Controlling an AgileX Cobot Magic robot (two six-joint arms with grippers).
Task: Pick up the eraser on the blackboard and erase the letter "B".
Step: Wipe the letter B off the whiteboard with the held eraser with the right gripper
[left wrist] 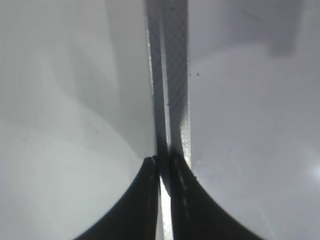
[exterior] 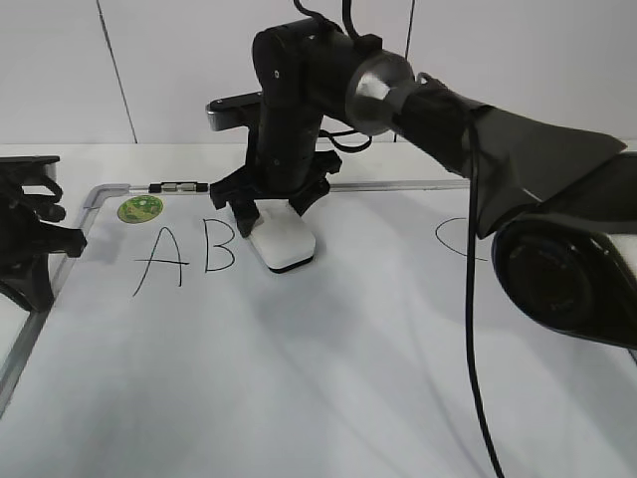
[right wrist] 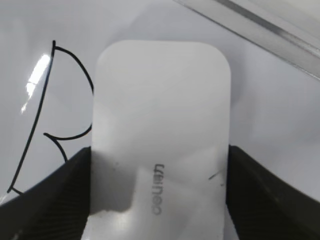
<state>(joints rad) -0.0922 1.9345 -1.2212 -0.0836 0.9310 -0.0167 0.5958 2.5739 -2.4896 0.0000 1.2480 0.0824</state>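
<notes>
The white eraser [exterior: 284,245] rests on the blackboard [exterior: 328,339], just right of the letter "B" [exterior: 217,248]. My right gripper [exterior: 271,212] is shut on the eraser, a finger on each long side. In the right wrist view the eraser [right wrist: 162,125] fills the middle and covers the right edge of the letter "B" [right wrist: 47,115]; the gripper [right wrist: 160,192] holds it near its close end. My left gripper [exterior: 40,244] sits at the board's left edge. In the left wrist view its fingers [left wrist: 162,167] are closed together over the board's frame [left wrist: 170,75].
The letter "A" [exterior: 159,261] stands left of the "B". Part of a "C" [exterior: 453,237] shows at the right, partly hidden by my right arm. A round green sticker [exterior: 139,208] lies at the board's top left corner. The board's top frame [right wrist: 270,30] runs close by.
</notes>
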